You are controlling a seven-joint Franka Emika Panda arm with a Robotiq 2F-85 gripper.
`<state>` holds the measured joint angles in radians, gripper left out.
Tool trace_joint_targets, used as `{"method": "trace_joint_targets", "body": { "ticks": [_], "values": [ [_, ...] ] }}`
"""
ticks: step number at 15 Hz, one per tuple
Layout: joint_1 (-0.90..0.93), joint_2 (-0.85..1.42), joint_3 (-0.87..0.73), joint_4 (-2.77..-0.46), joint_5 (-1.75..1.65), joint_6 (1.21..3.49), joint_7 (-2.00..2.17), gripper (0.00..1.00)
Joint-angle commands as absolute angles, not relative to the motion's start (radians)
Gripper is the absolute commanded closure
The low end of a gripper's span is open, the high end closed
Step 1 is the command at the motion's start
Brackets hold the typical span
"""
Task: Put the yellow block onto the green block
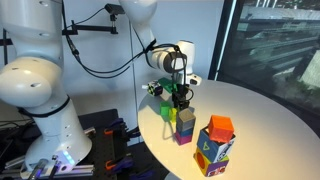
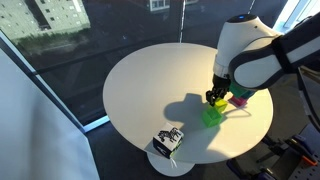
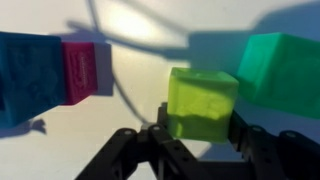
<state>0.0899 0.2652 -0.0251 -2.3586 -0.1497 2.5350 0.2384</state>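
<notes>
A pale lime green block (image 3: 203,95) sits between my gripper's (image 3: 200,128) two black fingers in the wrist view, with both pads against its sides. In both exterior views the gripper (image 1: 180,100) (image 2: 215,98) is low over the round white table, and the lime block (image 2: 212,115) is right under it, at or near the tabletop. It looks bright yellow in both exterior views (image 1: 186,118).
A darker green cube (image 3: 280,70) (image 1: 168,112) stands close beside the lime one. A magenta block (image 3: 85,70) (image 2: 240,100) (image 1: 184,135) and a blue block (image 3: 30,75) are on the other side. An orange block on a many-coloured cube (image 1: 215,140) stands near the table edge.
</notes>
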Motion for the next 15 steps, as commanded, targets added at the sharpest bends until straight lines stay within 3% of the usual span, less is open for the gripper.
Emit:
{"method": "trace_joint_targets", "body": {
  "ticks": [1,15],
  "values": [
    [0.103,0.258,-0.042,-2.341,-0.181,2.524,0.281,0.68],
    [0.093,0.145,-0.03,-2.347,-0.168,2.463,0.264,0.69]
  ]
}}
